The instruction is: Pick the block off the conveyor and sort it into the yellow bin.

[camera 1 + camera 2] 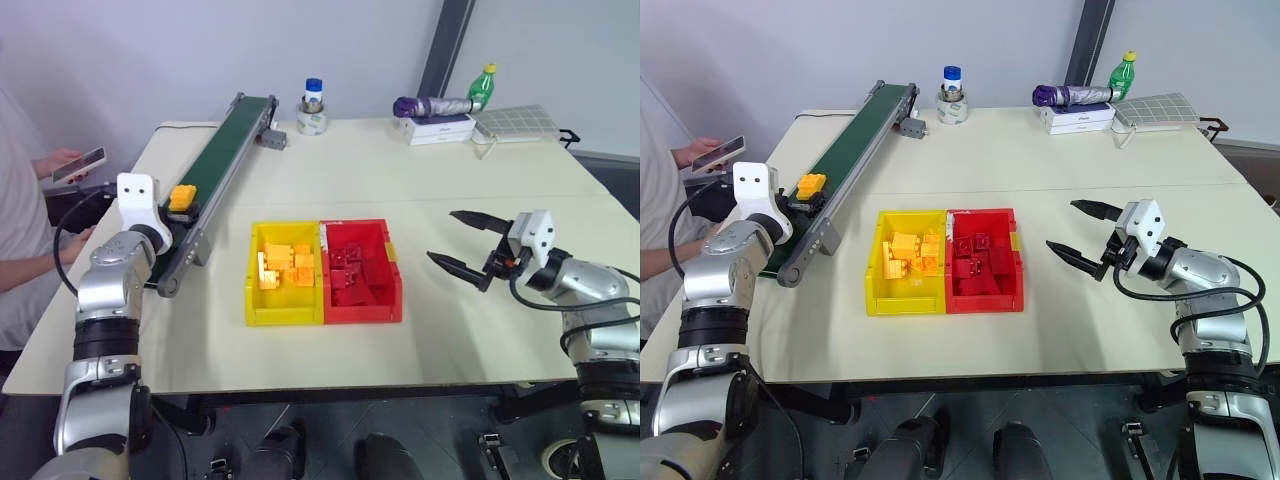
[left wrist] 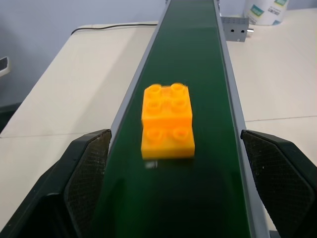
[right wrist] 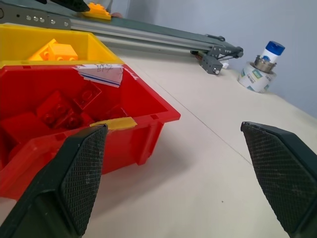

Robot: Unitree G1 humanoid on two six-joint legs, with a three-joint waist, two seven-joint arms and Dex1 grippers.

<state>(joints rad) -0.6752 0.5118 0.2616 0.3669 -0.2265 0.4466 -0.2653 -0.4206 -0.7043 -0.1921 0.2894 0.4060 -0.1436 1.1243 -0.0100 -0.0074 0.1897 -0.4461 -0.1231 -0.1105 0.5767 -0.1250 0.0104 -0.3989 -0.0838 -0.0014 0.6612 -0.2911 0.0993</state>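
The yellow-orange studded block (image 2: pixel 167 120) lies on the dark green belt of the conveyor (image 1: pixel 225 150), near its closer end. My left gripper (image 1: pixel 180 216) is open and level at that end. Its fingers (image 2: pixel 81 178) stand one on each side of the belt, with the block just ahead of their tips. The yellow bin (image 1: pixel 285 316) sits mid-table beside the conveyor and holds several orange bricks. Off to the right of the bins, my right gripper (image 1: pixel 441 235) hovers open above the table with nothing in it, pointing at the red bin (image 1: pixel 362 312).
The red bin touches the yellow bin's right side and holds dark red bricks. A person with a phone (image 1: pixel 78 163) sits left of the table. At the back stand a small jar (image 1: pixel 313 110), a green bottle (image 1: pixel 483 86), a purple umbrella (image 1: pixel 430 105) and a white box (image 1: pixel 440 130).
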